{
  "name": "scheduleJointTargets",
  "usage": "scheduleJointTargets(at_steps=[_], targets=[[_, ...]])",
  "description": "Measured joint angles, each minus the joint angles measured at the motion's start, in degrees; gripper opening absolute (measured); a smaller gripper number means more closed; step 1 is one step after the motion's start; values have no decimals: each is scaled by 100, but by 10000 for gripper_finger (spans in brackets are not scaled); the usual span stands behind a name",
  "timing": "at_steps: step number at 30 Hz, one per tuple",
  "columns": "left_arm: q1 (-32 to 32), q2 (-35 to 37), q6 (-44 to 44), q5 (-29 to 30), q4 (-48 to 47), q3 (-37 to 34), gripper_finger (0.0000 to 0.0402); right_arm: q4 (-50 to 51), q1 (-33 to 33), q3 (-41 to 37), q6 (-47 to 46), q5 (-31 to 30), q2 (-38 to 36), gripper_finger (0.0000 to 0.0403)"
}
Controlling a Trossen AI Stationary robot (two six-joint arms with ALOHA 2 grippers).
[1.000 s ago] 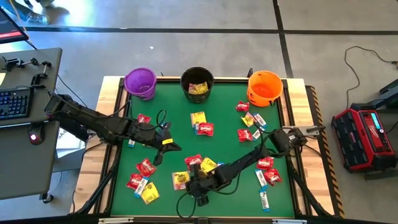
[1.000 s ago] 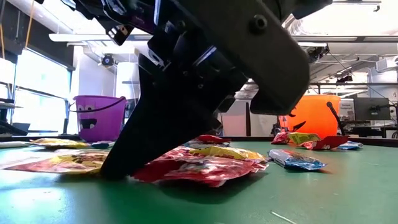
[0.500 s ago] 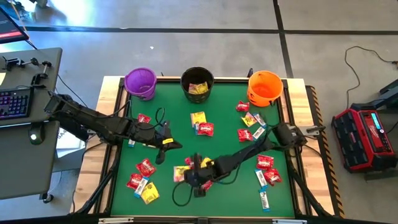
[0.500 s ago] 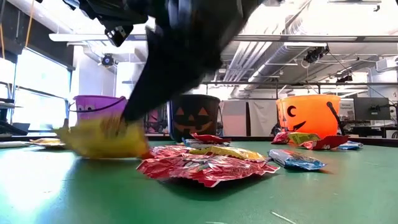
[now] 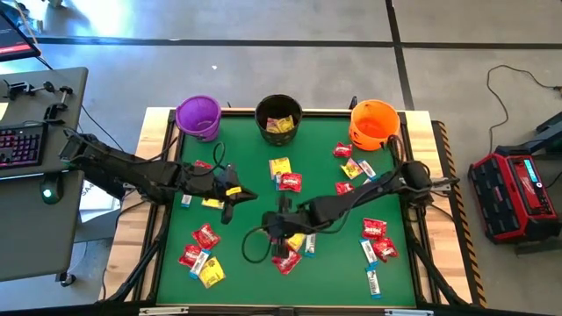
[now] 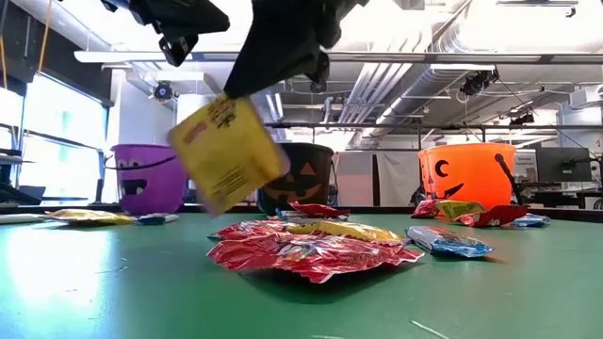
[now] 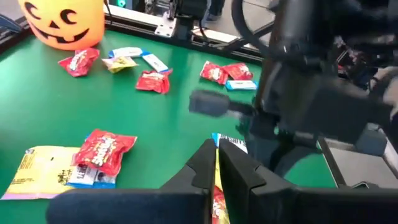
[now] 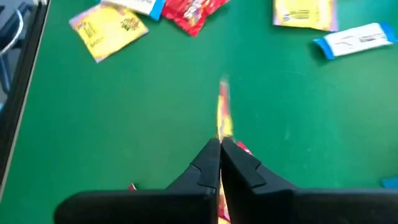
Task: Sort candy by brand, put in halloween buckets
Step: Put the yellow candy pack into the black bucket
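right gripper (image 5: 279,230): mid-table, jaws clenched on yellow packet (image 6: 229,153), lifted off green table (image 5: 246,180). left gripper (image 5: 230,195): left of centre, jaws clenched, grasp unclear. candy scattered; purple bucket (image 5: 198,116), black bucket (image 5: 278,118), orange bucket (image 5: 374,124) along far edge.

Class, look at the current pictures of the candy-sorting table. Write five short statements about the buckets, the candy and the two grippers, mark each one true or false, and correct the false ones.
1. The right gripper is shut on a yellow packet lifted off the table. True.
2. The black bucket is empty. False: yellow candy shows inside it.
3. The black bucket stands between the purple bucket and the orange bucket. True.
4. The left gripper is wide open. False: its fingers are together, with a thin packet edge between them.
5. All candy is already in the buckets. False: many red, yellow and white-and-blue pieces lie on the green table.
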State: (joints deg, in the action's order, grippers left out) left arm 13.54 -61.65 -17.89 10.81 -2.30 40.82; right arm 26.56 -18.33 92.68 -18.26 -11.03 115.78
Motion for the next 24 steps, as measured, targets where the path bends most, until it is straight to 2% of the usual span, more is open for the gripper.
scheduleJointTargets(at_steps=[8, 14, 24], targets=[[44, 0, -31, -444, -225, 0, 81, 272, -27, 2, -274, -251, -118, 0], [51, 0, -266, -464, -265, 0, 125, 518, -47, 2, -282, -318, -253, 0], [165, 229, -353, 60, -116, -2, 129, 917, 114, 2, -232, -546, -583, 0]])
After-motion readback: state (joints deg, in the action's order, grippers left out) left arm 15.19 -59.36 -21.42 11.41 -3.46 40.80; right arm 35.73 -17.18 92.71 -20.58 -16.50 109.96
